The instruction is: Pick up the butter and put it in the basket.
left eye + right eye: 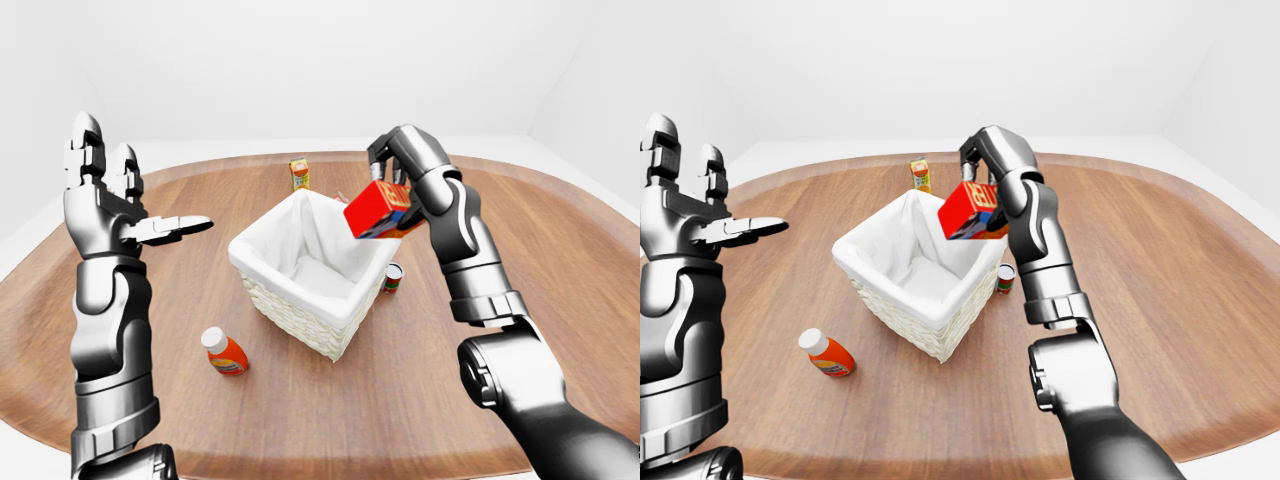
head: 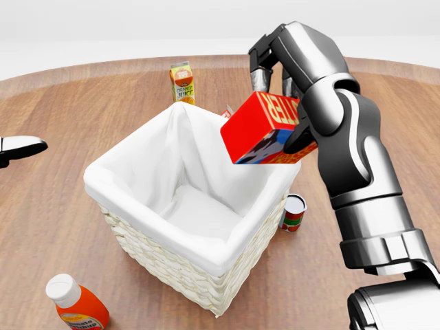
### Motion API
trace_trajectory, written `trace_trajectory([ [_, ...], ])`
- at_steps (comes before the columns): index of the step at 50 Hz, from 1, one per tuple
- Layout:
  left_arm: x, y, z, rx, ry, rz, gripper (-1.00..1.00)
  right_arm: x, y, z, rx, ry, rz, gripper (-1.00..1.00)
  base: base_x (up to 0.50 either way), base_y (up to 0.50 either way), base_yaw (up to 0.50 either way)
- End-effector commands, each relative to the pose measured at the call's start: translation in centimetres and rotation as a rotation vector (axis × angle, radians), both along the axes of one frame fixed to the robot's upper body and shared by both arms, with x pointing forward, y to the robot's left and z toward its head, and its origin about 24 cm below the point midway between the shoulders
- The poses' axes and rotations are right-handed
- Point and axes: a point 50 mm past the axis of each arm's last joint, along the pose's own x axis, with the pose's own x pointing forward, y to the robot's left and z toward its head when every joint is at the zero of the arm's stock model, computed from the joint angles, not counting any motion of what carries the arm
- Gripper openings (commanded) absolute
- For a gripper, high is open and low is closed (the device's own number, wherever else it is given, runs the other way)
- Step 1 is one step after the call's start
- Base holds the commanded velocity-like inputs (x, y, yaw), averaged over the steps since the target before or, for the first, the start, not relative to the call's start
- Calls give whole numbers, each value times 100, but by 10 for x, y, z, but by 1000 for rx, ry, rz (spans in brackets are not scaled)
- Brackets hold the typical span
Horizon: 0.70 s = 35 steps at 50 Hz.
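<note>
Presently the right robot hand point(image 2: 282, 103) grips the red butter point(image 2: 265, 130), tilted, above the basket point(image 2: 148, 251) rim, centre frame. Left robot hand point(image 1: 115, 205) stands open at upper left, clear of the table point(image 1: 560, 260).

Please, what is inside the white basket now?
The basket shows only its white cloth lining; no object lies in the visible part. The butter, held by the right hand, hides its top-right corner.

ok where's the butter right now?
In the head view the butter is right of centre, gripped in the right hand and tilted above the right rim of the basket, not yet inside.
</note>
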Motion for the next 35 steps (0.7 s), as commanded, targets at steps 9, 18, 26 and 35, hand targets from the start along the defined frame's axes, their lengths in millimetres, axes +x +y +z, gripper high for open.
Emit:
trace_trajectory([
  [9, -4, 8, -1, -17, -2, 12, 100, 3, 33, 18, 152, -67, 83, -100, 0, 0, 0],
  [18, -7, 12, -2, -25, 1, 20, 100, 6, 45, 15, 244, -48, 114, -100, 0, 0, 0],
  [26, -8, 15, -3, -31, 1, 23, 100, 9, 52, 16, 333, -35, 126, -100, 0, 0, 0],
  [35, -9, 19, -4, -39, 8, 33, 100, 22, 53, 5, 474, 34, 65, -100, 0, 0, 0],
])
